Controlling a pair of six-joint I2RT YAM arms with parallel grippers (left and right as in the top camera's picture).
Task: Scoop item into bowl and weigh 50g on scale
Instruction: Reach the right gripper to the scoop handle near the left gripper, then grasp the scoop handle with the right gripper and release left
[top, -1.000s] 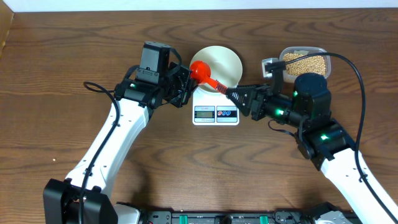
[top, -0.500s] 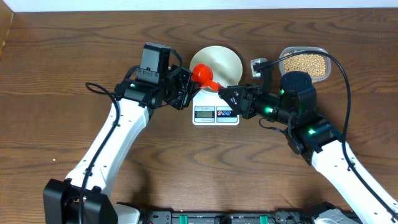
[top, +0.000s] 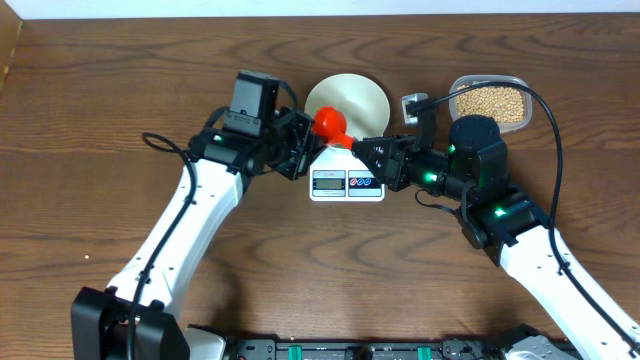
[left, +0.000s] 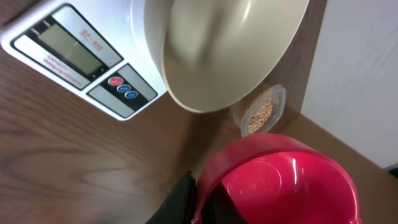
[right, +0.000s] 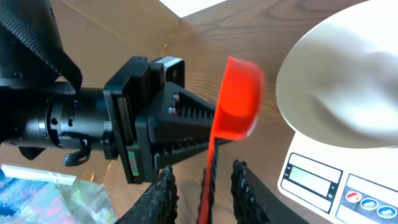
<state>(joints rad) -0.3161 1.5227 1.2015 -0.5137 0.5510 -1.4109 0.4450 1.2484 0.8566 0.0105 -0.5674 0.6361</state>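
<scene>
The white bowl (top: 357, 100) sits empty on the white scale (top: 347, 183). A red scoop (top: 331, 122) hangs at the bowl's left edge, and its inside is empty in the left wrist view (left: 280, 180). My left gripper (top: 305, 140) is shut on the scoop's rim (left: 199, 199). My right gripper (top: 372, 152) is open, with the scoop's handle between its fingers and a gap on each side (right: 204, 179). The tan beans fill a clear tub (top: 489, 100) at the back right. The bowl (left: 230, 50) (right: 348, 81) and scale (left: 68, 56) (right: 323, 180) show in both wrist views.
The clear tub of beans also shows small behind the bowl in the left wrist view (left: 264, 112). Both arms meet beside the bowl. Brown wooden table (top: 100, 100) runs out to the left and front. A white wall lies beyond the far edge.
My right arm has moved left, bringing its open fingers around the scoop's handle. The left arm has shifted slightly right, and the scoop's head now sits a little lower and further right.
</scene>
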